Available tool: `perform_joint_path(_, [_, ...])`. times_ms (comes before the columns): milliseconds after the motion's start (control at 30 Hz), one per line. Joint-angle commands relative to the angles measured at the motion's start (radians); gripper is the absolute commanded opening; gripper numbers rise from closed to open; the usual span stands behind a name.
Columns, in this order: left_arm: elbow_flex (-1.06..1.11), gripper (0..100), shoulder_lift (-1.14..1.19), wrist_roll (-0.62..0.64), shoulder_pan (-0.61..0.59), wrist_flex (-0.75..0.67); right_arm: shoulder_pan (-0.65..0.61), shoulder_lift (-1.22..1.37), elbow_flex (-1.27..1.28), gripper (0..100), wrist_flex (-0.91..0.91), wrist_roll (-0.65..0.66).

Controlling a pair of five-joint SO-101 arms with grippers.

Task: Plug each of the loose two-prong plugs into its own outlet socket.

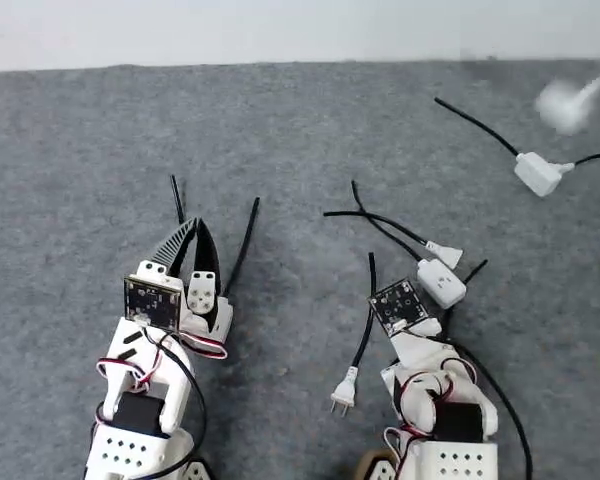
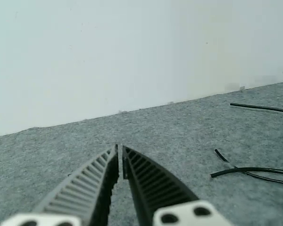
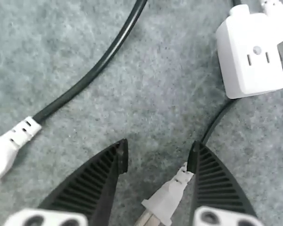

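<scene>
My right gripper point(image 3: 158, 148) stands open, low over the grey carpet. A white two-prong plug point(image 3: 166, 201) lies loose between its fingers, touching neither. A white outlet socket point(image 3: 251, 49) with two slots lies just beyond the fingertips; it is also in the high view point(image 1: 442, 282). Off to one side lies a second white plug point(image 3: 4, 147) on a black cord, the one near the right arm point(image 1: 343, 390). Another small plug point(image 1: 445, 253) lies past the socket. A second socket point(image 1: 538, 172) rests far right. My left gripper point(image 2: 120, 149) point(image 1: 193, 228) is shut on nothing, pointing at the back wall.
Loose black cords point(image 1: 245, 245) lie around the left gripper and cross the carpet's middle point(image 1: 380, 222). More cords show in the left wrist view point(image 2: 247, 170). A white wall point(image 1: 280, 30) bounds the carpet at the back. A blurred white object point(image 1: 565, 105) sits at the far right.
</scene>
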Motion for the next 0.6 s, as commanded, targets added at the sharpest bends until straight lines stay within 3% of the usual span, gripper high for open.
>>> perform_joint_path(0, [-0.007,1,0.008,-0.012,0.003,-0.026,0.004,-0.012,0.012,21.7,0.005,-0.008])
perform_joint_path(567, [-0.007,1,0.008,-0.012,0.000,-0.026,0.004,-0.012,0.012,21.7,0.005,-0.008])
